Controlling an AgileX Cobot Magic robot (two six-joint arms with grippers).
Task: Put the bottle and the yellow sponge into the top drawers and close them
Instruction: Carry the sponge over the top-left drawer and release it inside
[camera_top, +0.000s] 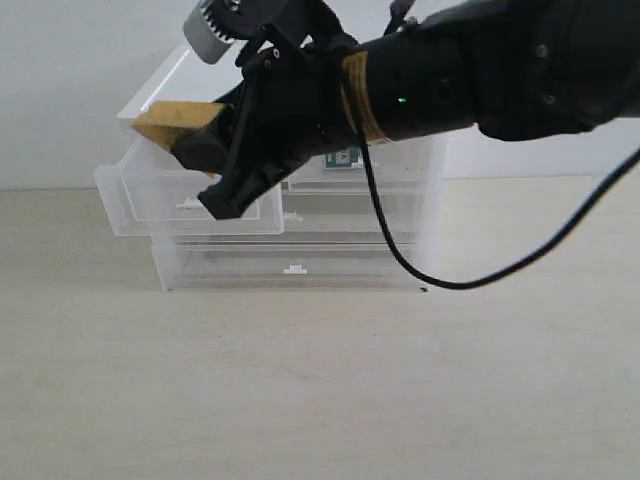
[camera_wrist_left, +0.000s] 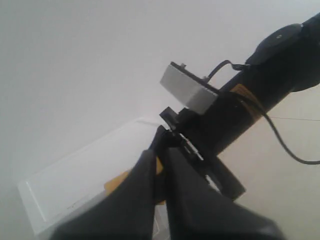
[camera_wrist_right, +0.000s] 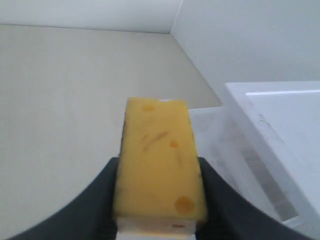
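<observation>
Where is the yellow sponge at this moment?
In the exterior view, the yellow sponge is on the left side, held in the right gripper, which reaches across the middle. It is just above the pulled-out left top drawer.

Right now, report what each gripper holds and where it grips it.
The right gripper holds the yellow sponge, pinched across its two long sides near one end. The left gripper is shut and holds nothing.
</observation>
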